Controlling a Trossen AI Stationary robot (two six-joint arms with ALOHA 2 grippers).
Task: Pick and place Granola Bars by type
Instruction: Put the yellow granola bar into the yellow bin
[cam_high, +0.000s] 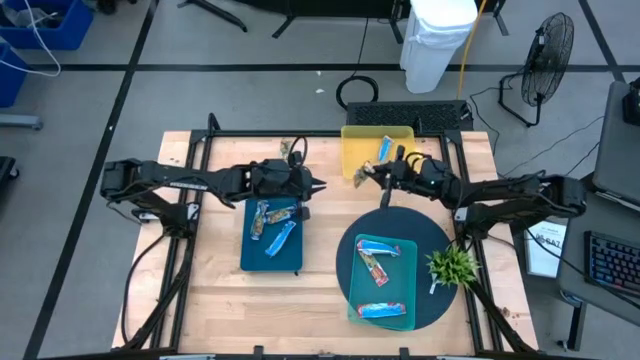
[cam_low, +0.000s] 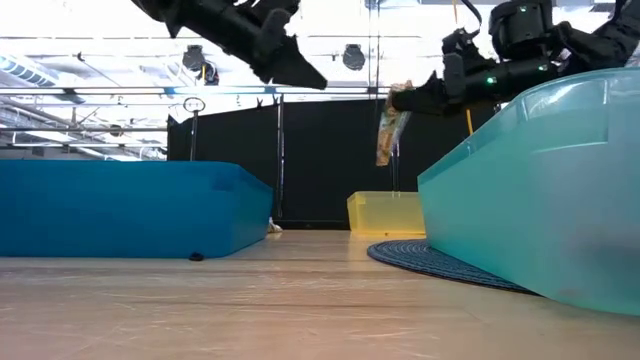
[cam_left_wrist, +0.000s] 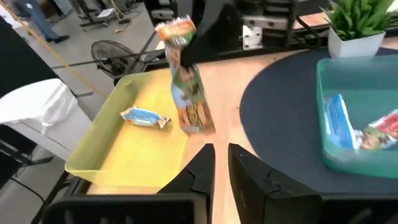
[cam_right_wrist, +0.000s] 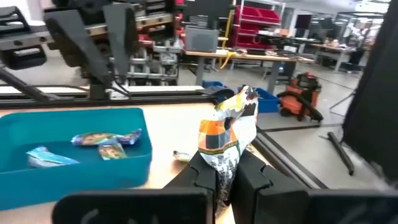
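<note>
My right gripper (cam_high: 368, 177) is shut on a mottled green-and-orange granola bar (cam_left_wrist: 189, 93), high above the table by the yellow tray's (cam_high: 350, 135) near left corner. One blue bar (cam_left_wrist: 145, 117) lies in the yellow tray. My left gripper (cam_high: 316, 187) is slightly open and empty, raised over the far right corner of the blue tray (cam_high: 250, 260), which holds blue and mottled bars (cam_high: 272, 222). The teal tray (cam_high: 352, 300) on the dark round mat (cam_high: 440, 235) holds a mottled bar (cam_high: 378, 262) and two blue bars (cam_high: 383, 310). My right gripper pinches the mottled bar between its two fingers near one end (cam_right_wrist: 224, 163), with the crimped tip (cam_left_wrist: 175, 28) sticking out past them. The fingers (cam_low: 415, 98) come level from the table's right. The bar hangs down below them (cam_low: 388, 135), clear of table and trays.
A small potted plant (cam_high: 452, 265) stands at the mat's right edge. A small wrapped piece (cam_high: 291, 148) lies on the table beyond the blue tray. Bare wood lies between the blue tray and the mat. A black frame rail runs along the far edge.
</note>
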